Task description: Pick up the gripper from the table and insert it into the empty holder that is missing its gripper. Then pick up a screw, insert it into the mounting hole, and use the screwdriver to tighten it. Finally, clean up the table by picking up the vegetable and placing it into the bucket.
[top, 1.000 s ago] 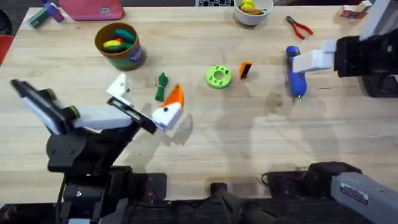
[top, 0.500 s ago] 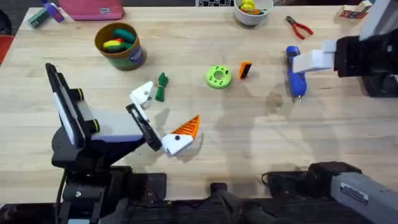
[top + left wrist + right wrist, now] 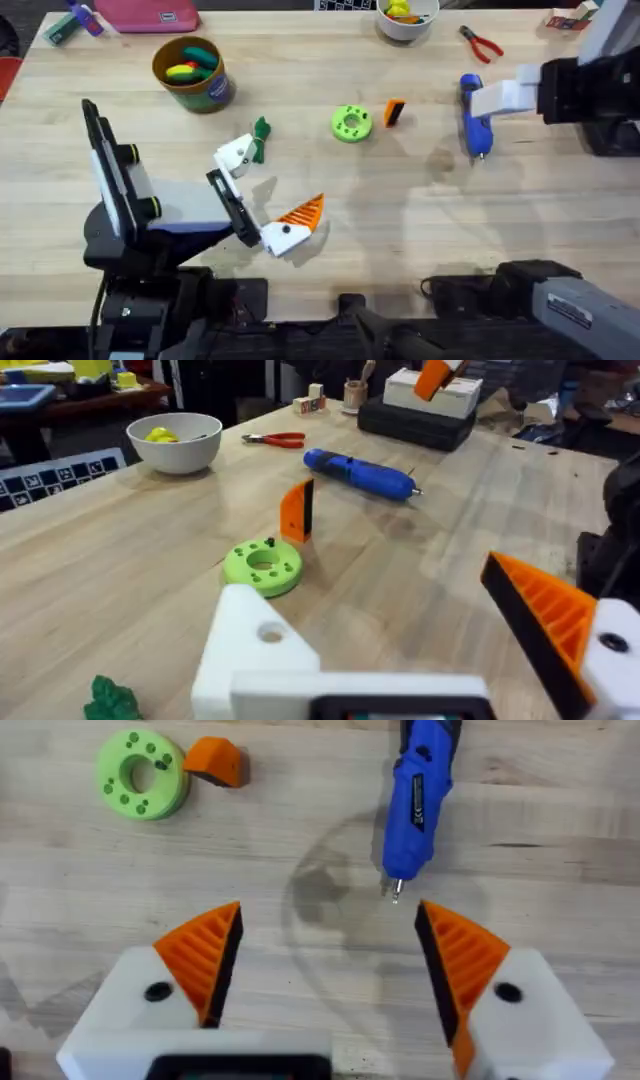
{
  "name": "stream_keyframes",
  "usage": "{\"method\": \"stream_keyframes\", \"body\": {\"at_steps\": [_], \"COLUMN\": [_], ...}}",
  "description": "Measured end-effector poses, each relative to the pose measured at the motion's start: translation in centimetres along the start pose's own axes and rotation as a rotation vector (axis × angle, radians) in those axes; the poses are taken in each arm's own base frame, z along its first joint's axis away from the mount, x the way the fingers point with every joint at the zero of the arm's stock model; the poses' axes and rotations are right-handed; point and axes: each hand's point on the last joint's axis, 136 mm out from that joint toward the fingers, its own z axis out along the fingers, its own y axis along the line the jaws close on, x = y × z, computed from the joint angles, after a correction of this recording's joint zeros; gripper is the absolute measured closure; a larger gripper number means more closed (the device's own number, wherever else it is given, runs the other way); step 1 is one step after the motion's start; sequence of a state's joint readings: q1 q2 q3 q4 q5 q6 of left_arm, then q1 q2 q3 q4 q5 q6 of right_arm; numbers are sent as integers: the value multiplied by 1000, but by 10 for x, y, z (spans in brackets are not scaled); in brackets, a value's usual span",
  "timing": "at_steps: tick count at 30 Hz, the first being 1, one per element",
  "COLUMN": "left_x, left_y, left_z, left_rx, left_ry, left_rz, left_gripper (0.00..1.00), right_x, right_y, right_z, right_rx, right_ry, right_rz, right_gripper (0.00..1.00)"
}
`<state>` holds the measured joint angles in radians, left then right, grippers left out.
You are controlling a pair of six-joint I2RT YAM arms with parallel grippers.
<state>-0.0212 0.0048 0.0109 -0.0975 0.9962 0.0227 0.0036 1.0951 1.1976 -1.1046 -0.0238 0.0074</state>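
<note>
- The orange gripper [image 3: 395,112] stands on edge on the tabletop [image 3: 400,220], just beside the green disc [image 3: 351,123], roughly midway between the two arms. In the left wrist view it sits upright beyond the disc, its black side to one flank.
- The left hand [image 3: 262,192] is spread wide. One finger carries an orange ribbed pad [image 3: 302,211]; the other is the bare white holder [image 3: 235,155], which is missing its pad. The gripper lies well apart from it, across the disc.
- The right hand [image 3: 325,960] is also spread, both orange pads in place, hovering near the tip of the blue screwdriver [image 3: 473,112], whose long axis runs away from the arm bases. I judge this arm better placed to fetch the gripper.
- The green vegetable [image 3: 259,139] lies just beside the holder; the bucket [image 3: 190,72] stands farther back.
</note>
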Motion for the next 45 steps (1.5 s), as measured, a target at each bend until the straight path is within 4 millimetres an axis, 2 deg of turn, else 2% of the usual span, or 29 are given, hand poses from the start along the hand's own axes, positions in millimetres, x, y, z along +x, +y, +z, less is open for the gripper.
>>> {"method": "stream_keyframes", "body": {"at_steps": [37, 41, 45], "left_x": [0, 0, 0], "left_y": [-1, -1, -1], "left_z": [0, 0, 0], "left_rx": [3, 3, 3], "left_ry": [0, 0, 0], "left_rz": [0, 0, 0], "left_gripper": [15, 16, 16], "right_x": [2, 3, 1], "right_y": [1, 12, 30], "right_z": [0, 8, 32], "right_rx": [-1, -20, -41], "right_ry": [7, 49, 152], "right_rz": [10, 2, -31], "right_gripper": [7, 8, 8]}}
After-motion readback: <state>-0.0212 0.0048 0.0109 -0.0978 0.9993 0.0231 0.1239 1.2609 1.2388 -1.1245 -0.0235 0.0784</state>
